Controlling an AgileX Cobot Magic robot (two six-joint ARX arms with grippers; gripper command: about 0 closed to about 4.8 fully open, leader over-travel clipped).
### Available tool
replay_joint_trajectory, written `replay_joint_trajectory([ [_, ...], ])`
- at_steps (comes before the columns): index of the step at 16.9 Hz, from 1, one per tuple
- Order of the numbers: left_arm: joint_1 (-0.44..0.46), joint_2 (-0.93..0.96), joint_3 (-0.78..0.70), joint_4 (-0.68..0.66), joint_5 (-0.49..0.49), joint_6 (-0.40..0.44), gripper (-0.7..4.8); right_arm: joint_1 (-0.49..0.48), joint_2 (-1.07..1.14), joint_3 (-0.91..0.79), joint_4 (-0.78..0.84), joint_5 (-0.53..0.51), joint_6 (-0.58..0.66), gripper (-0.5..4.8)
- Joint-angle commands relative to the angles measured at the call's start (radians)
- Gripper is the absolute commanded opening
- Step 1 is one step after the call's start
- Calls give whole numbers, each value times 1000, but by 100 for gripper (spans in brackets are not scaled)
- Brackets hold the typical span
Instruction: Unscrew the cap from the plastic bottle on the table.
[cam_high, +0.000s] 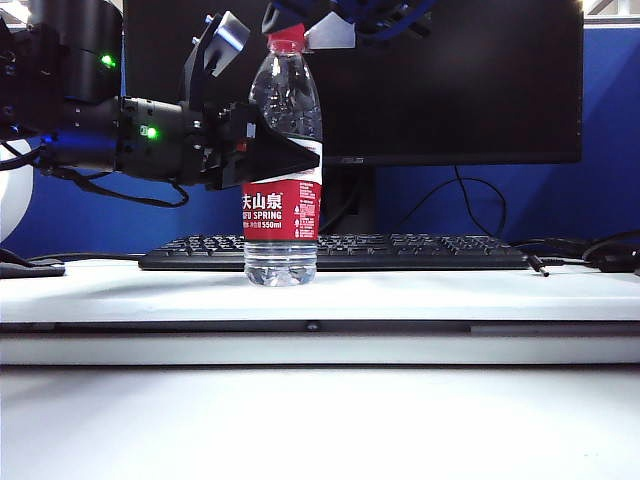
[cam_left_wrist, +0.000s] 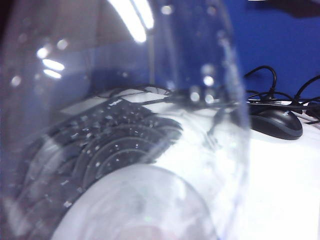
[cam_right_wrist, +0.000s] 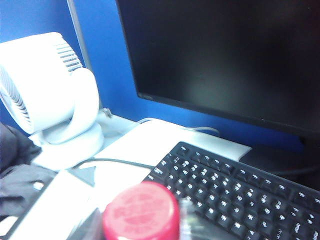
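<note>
From outside: the plastic bottle (cam_high: 282, 160) stands upright on the tabletop (cam_high: 420, 296), just in front of the keyboard (cam_high: 420, 252). My left gripper (cam_high: 268, 152) reaches in from the left and its jaws are clamped on the bottle's body just above the label — that's my brace. My right gripper (cam_high: 300, 32) hangs over the top, right at the red cap (cam_high: 287, 40); whether its jaws are apart or already pinching, I cannot tell from here.

Left wrist view: the clear ribbed wall of the bottle fills nearly everything, pressed close, with the mouse (cam_left_wrist: 276, 123) off on the tabletop beyond.

Right wrist view: the cap (cam_right_wrist: 142, 212) sits directly beneath me, still on the neck; my own fingers are out of frame. Fan (cam_right_wrist: 47, 95) and monitor (cam_right_wrist: 225, 60) lie behind.

So I judge this the gripping step — next I must settle squarely on the cap, close firmly, then twist while the left holds steady.
</note>
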Motion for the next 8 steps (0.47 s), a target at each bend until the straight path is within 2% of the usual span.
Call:
replay_joint_trajectory([
  [1, 0, -2, 4, 13, 12, -6, 237, 21, 13, 10, 32, 2, 4, 193],
  [4, 0, -2, 4, 13, 27, -6, 237, 24, 25, 40, 23, -5, 3, 192],
  [6, 0, -2, 4, 13, 29, -6, 237, 9, 25, 41, 16, -7, 4, 165],
  [8, 0, -2, 4, 14, 29, -6, 237, 0, 25, 41, -33, -10, 4, 163],
])
